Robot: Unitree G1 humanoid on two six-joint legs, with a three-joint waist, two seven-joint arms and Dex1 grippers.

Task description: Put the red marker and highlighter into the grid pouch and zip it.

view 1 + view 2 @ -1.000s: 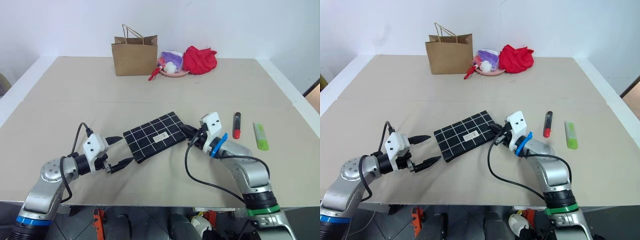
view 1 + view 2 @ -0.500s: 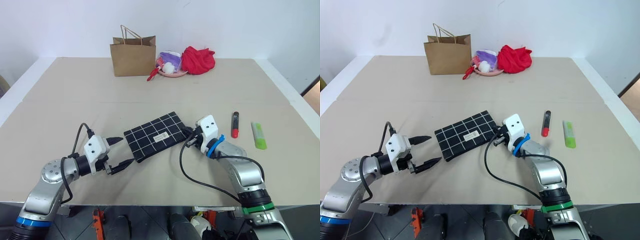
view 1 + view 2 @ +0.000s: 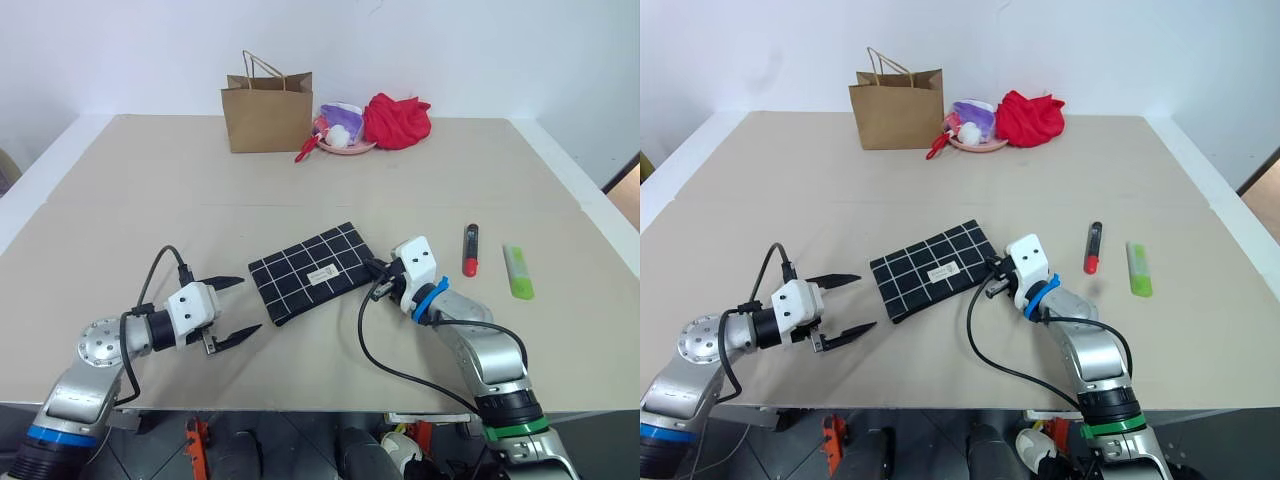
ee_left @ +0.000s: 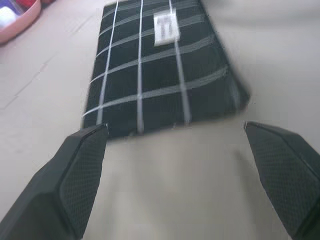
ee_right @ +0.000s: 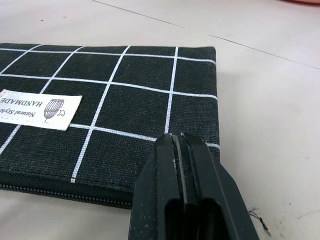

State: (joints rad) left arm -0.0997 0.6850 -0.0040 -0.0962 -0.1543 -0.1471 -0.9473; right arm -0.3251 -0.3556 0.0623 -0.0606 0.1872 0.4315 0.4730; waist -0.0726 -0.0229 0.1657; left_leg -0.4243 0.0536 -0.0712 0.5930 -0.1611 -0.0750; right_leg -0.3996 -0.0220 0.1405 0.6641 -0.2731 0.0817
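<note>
From the head camera's left eye, the flat black fabric grid pouch with white lines and a small white label (image 3: pixel 313 272) lies closed on the beige desk (image 3: pixel 150 210), between the two arms. The left hand (image 3: pixel 238 310) sits just beside the pouch's near corner with its fingers spread wide, holding nothing. The right hand (image 3: pixel 378 277) is pinched shut at the pouch's other end, apparently on or at the zipper pull, though the contact itself is too small to make out. The slim dark red marker with its red cap (image 3: pixel 470 250) and the stubby lime-green highlighter (image 3: pixel 520 272) lie side by side on the desk, well apart from the pouch, beyond the right arm.

The right eye gives the same layout, with a brown paper bag (image 3: pixel 896 108) far back.

The left wrist view looks between the wide fingers (image 4: pixel 75 180) at the pouch's short edge.

The right wrist view shows the closed fingertips (image 5: pixel 186 195) over the pouch's corner beside the zipper seam.

The pouch looks light, soft and likely to slide, so one hand should pin an end while the other draws the zipper. The pens seem rigid, smooth and prone to rolling; mid-barrel is the safest hold.
</note>
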